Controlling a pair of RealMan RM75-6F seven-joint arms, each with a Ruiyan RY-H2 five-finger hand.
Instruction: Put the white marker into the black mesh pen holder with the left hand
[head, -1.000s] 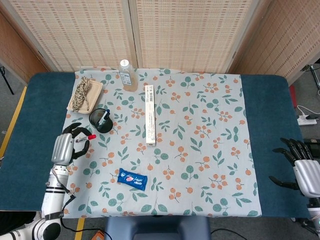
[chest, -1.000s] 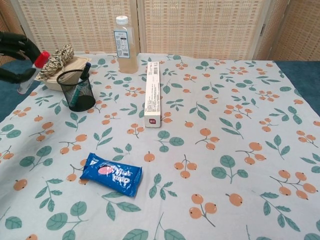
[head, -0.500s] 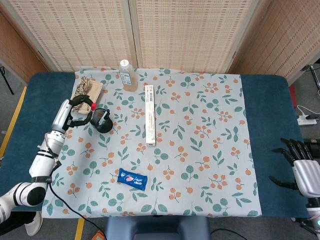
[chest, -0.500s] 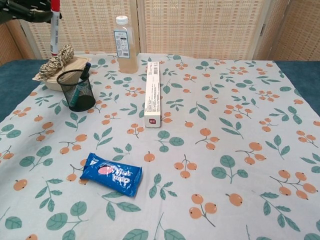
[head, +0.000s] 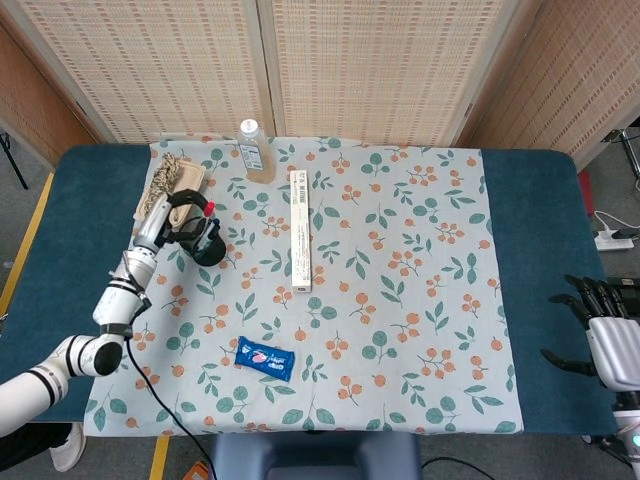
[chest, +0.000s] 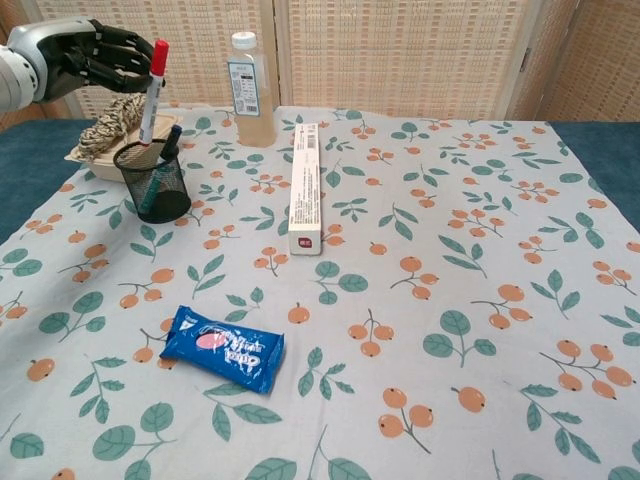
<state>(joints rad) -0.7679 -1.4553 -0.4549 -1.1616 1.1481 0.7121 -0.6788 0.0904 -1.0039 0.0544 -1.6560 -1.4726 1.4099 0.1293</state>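
My left hand (chest: 95, 58) (head: 180, 215) holds the white marker (chest: 151, 98), which has a red cap (head: 209, 209) at its top. The marker stands nearly upright with its lower end just above the rim of the black mesh pen holder (chest: 154, 182) (head: 205, 243). A dark blue pen leans inside the holder. My right hand (head: 608, 338) rests open at the table's right edge, far from everything, and shows only in the head view.
A tray with coiled rope (chest: 112, 128) sits just behind the holder. A clear bottle (chest: 250, 90) stands at the back. A long white box (chest: 304, 186) lies in the middle of the floral cloth, and a blue snack packet (chest: 223, 348) lies toward the front.
The left hand has swung toward the holder. The marker's lower end is now just above the holder's rim. The right hand has stayed still.
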